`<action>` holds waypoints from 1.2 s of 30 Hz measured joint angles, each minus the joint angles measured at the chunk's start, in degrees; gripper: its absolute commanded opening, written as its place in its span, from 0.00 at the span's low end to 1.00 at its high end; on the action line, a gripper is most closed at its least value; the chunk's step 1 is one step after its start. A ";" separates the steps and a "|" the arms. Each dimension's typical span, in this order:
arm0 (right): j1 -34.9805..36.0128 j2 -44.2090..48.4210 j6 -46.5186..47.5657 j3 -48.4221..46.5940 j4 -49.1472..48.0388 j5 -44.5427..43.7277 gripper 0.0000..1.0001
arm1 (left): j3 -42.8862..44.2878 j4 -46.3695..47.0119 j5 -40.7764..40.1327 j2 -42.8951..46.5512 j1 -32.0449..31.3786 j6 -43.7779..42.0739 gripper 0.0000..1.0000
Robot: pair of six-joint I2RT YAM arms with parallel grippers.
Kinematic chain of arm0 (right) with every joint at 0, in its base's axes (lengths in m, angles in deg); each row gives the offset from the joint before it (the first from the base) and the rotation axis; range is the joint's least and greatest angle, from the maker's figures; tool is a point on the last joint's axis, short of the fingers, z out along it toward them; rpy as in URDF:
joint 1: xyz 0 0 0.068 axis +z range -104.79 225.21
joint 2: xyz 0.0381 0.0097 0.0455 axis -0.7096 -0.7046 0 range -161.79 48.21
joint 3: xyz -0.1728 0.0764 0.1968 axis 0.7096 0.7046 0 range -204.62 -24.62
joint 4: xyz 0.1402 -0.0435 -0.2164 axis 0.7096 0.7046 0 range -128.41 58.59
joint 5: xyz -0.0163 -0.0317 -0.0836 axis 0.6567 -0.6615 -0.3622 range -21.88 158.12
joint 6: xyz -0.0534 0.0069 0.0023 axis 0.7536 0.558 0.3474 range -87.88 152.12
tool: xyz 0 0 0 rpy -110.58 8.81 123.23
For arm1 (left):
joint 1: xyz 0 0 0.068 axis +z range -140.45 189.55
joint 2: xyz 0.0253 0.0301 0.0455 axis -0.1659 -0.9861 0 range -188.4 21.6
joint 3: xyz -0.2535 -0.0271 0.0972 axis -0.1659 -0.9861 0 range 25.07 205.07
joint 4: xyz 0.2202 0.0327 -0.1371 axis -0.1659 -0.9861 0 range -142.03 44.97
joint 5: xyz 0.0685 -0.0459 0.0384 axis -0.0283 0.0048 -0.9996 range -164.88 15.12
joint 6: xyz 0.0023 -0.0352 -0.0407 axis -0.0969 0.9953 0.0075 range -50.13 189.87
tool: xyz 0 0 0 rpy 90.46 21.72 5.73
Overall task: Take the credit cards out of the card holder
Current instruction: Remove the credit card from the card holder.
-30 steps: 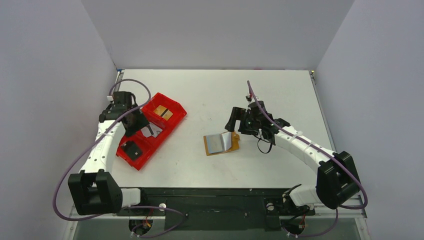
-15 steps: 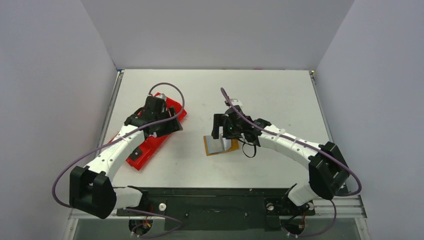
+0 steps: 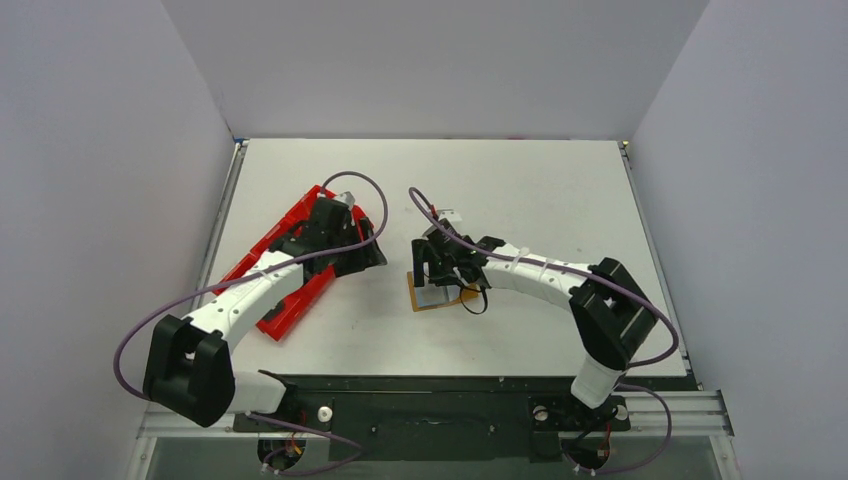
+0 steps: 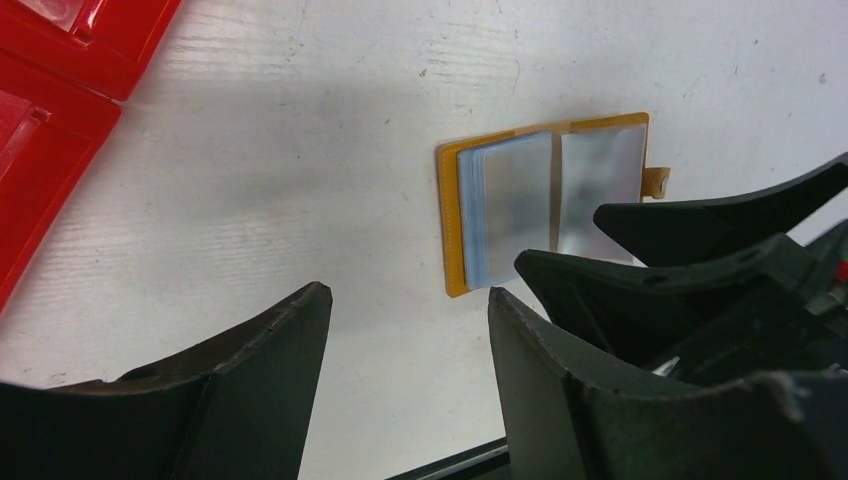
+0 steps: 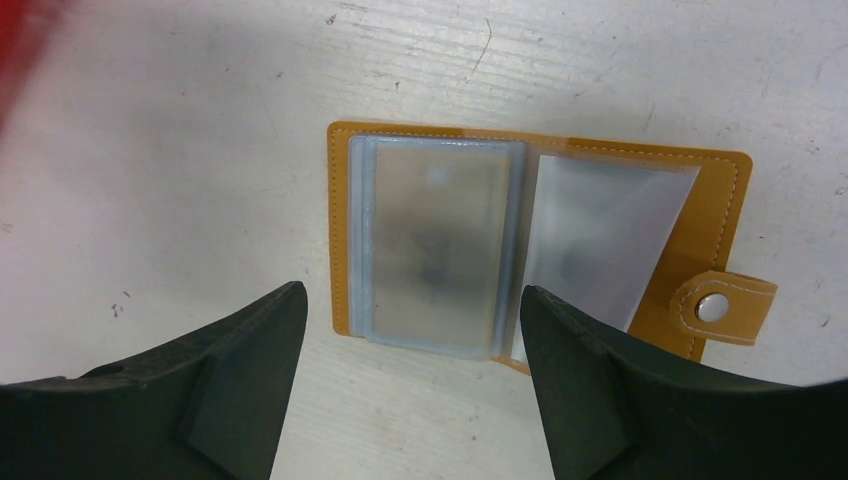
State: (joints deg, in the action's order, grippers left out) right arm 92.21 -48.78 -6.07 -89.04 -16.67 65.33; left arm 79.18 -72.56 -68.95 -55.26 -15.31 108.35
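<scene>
Well, the card holder lies open and flat on the white table, near its middle, with the snap tab sticking out from one edge. Its clear sleeves sit stacked on one half and look empty. The right gripper hangs just above the holder, fingers spread wide on either side of the sleeve stack, and I can't see them touching anything. The left gripper hovers between the red tray and the holder, its fingers parted too and holding nothing.
</scene>
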 measured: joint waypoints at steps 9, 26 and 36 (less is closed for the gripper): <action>-0.04 -3.85 -0.11 -0.63 -0.02 -0.26 0.64 | -0.04 1.14 0.57 -0.33 0.00 0.07 0.57; -0.57 -4.92 -1.11 2.34 -3.50 0.61 0.52 | -0.13 1.57 0.87 -3.65 0.00 0.24 0.57; -2.05 -4.98 -1.53 4.37 -6.16 1.97 0.28 | -0.13 1.90 0.98 -4.68 -0.26 0.52 0.57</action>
State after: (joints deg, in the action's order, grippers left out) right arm 90.15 -53.76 -7.60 -84.67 -22.83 67.30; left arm 79.05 -70.66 -67.97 -59.94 -15.57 108.87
